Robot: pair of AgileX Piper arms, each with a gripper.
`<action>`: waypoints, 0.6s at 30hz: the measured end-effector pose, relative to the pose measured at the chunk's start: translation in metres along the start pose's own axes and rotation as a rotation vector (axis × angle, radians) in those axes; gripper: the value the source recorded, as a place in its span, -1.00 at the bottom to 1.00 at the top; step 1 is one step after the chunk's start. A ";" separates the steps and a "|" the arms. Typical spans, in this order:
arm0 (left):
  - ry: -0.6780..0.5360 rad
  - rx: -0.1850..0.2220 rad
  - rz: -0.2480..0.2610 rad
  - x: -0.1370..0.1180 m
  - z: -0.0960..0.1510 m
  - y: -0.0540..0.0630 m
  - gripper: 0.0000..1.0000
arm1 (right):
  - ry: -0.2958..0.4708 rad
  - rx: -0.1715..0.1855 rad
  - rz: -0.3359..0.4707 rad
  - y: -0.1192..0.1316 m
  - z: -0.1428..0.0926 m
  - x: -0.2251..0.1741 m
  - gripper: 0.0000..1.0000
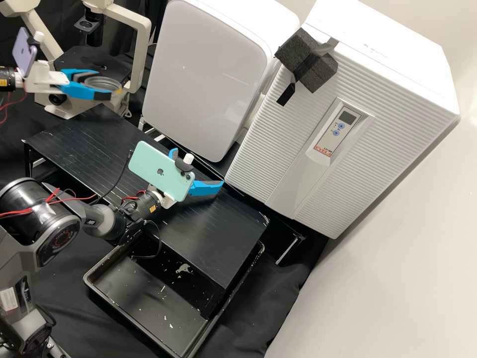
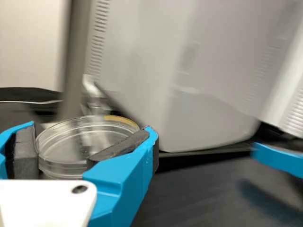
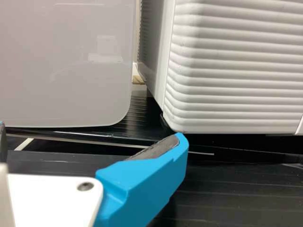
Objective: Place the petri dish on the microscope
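Observation:
At the upper left of the high view, my left gripper (image 1: 103, 85) is shut on the clear petri dish (image 1: 101, 81), in front of the cream microscope (image 1: 141, 54) with its dark stage (image 1: 92, 59). Whether the dish touches the stage, I cannot tell. The left wrist view has the dish (image 2: 71, 142) between the grey pads of my left gripper (image 2: 91, 130), with a yellowish mark on its rim. Over the black rack my right gripper (image 1: 198, 167) stands open, nothing between its fingers. In the right wrist view, my right gripper (image 3: 90, 133) has its fingers wide apart.
A black slatted rack (image 1: 99, 144) spans the middle, with a black tray (image 1: 134, 283) holding white scraps under its near end. Behind stand a white rounded cabinet (image 1: 198, 74) and a ribbed white unit (image 1: 278, 149). The right gripper's blue finger (image 2: 279, 160) shows in the left wrist view.

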 end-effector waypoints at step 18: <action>0.326 0.142 0.111 -0.009 -0.048 0.013 -1.00 | 0.000 0.000 0.000 0.000 0.000 0.000 1.00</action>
